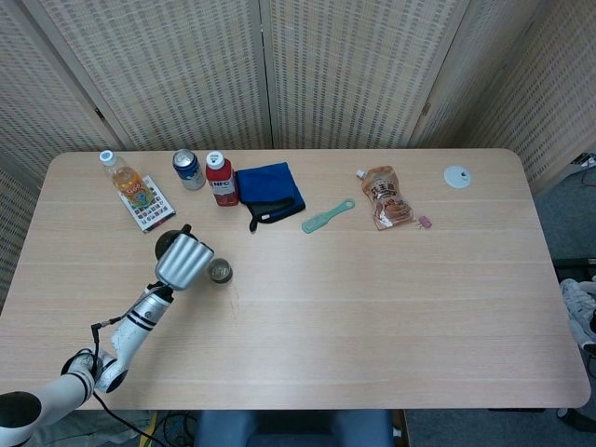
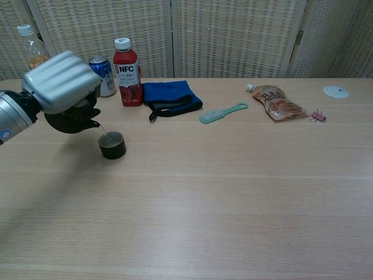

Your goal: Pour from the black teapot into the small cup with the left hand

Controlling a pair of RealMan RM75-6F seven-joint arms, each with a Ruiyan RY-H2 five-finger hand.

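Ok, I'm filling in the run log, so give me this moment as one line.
phase: pouring | left hand: holds black teapot, tilted | spout: over small cup | cup: upright on table | right hand: not in view

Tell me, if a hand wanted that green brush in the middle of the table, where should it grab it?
Probably by the long thin handle of the green brush, coming straight down from above. It lies flat with bare table on both sides, and the handle end points towards the snack pouch, away from the bristle head.
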